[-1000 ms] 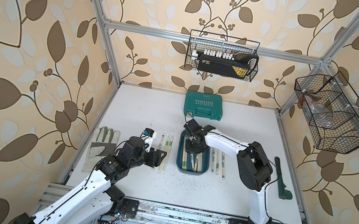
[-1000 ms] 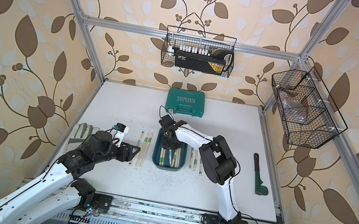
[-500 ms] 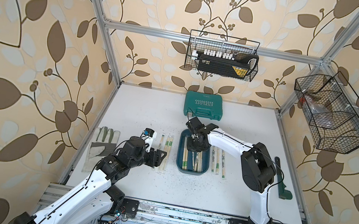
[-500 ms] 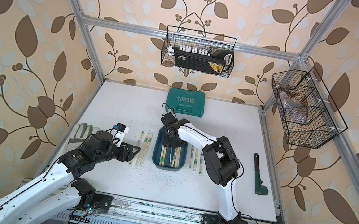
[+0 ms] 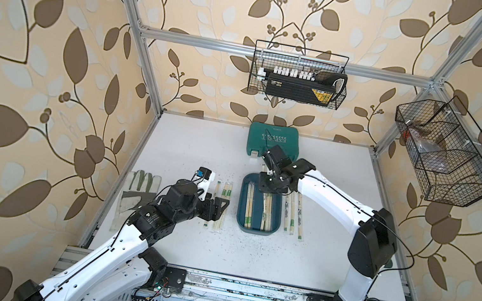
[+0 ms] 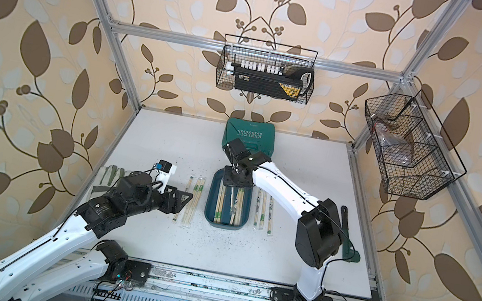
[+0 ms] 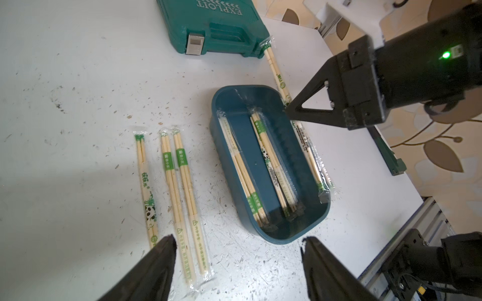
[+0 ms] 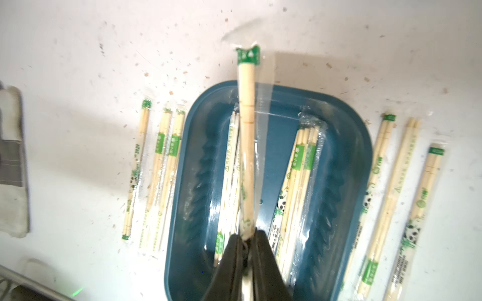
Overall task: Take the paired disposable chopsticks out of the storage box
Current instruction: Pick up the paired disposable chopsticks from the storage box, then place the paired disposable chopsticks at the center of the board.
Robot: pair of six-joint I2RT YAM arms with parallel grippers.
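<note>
Pale wood: the chopsticks (image 7: 271, 161) are thin paired sticks in clear sleeves with green bands; some carry a panda print.
Teal plastic: the box (image 7: 284, 237) is shallow with rounded corners and stands mid-table (image 7: 78, 78).
Inside the box: two bundles lie lengthwise, one toward each long wall.
Outside the box: three pairs lie on the table on each long side, parallel with it.
Right gripper (image 8: 246, 241): the jaws are pinched narrow around the middle of the held pair (image 8: 246, 117). This pair is raised and tilted, and its green-capped far end reaches past the rim, close to the green case (image 7: 224, 28).
Left gripper (image 7: 237, 239): the jaws are spread wide and empty, over the three pairs on its side.
Change over one second: the right gripper has risen almost straight up; the left arm has moved slightly.
</note>
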